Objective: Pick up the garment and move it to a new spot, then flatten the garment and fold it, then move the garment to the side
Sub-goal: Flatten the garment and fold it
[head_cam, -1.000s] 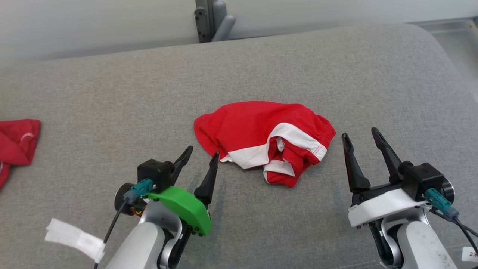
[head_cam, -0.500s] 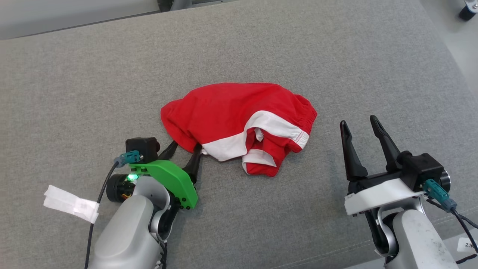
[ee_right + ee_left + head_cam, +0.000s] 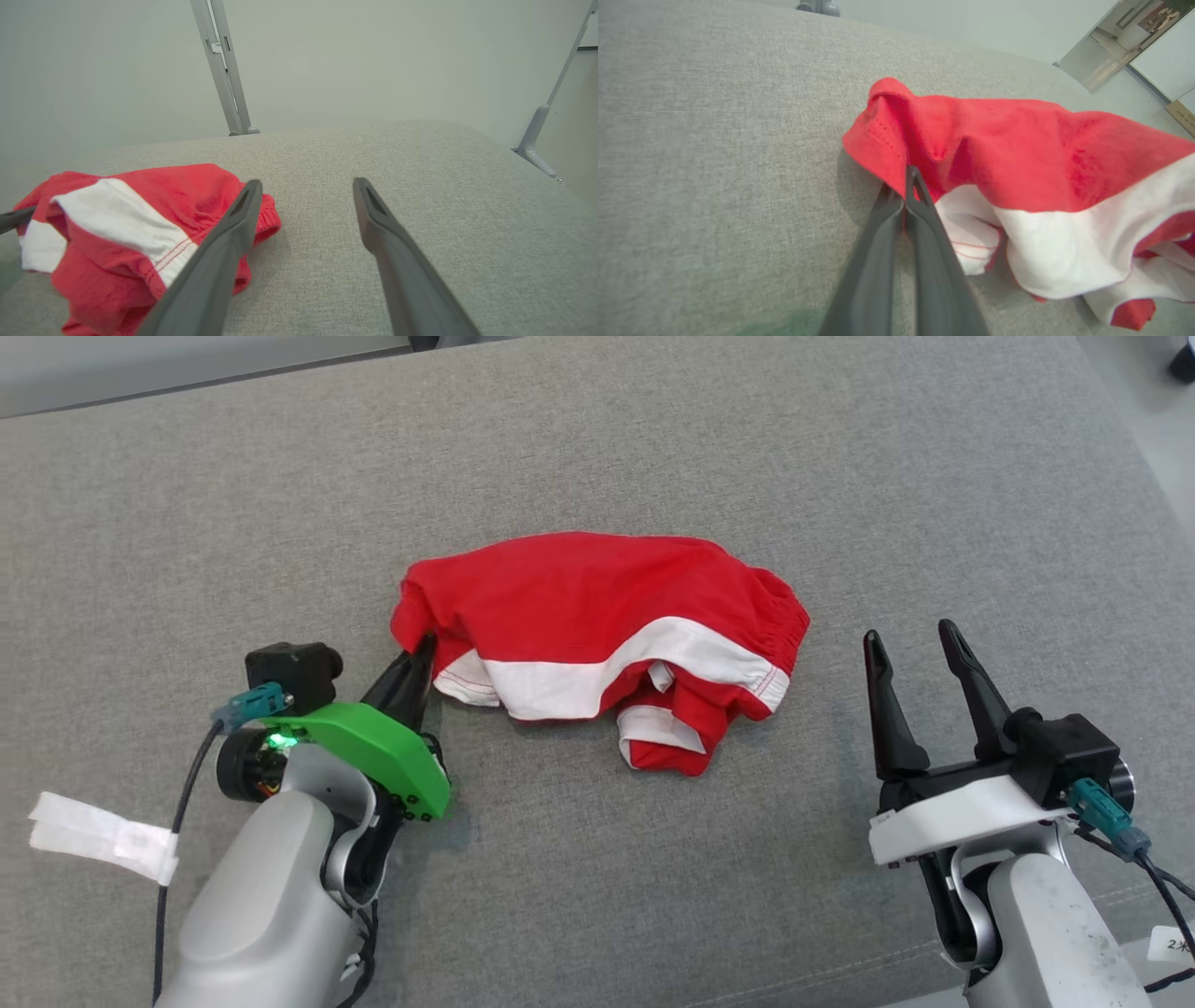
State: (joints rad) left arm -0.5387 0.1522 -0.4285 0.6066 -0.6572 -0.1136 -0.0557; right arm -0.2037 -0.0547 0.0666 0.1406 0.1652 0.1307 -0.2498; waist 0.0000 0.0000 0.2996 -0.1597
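Two claws were over the grey fabric worktop [image 3: 653,896]. The left claw [image 3: 422,651] was pinched shut on the near hem of the crumpled red-and-white garment [image 3: 597,607]; how much cloth sat between its tips was hard to make out. The garment lay just ahead and right of that claw, its folds hiding its shape, its far end cut off in the left wrist view. The right claw [image 3: 910,635] stood wide and empty, the garment near its left side but apart; its left finger [image 3: 219,252] blocked part of the cloth in its own view. A strip of white tape [image 3: 103,835] hung behind the left claw.
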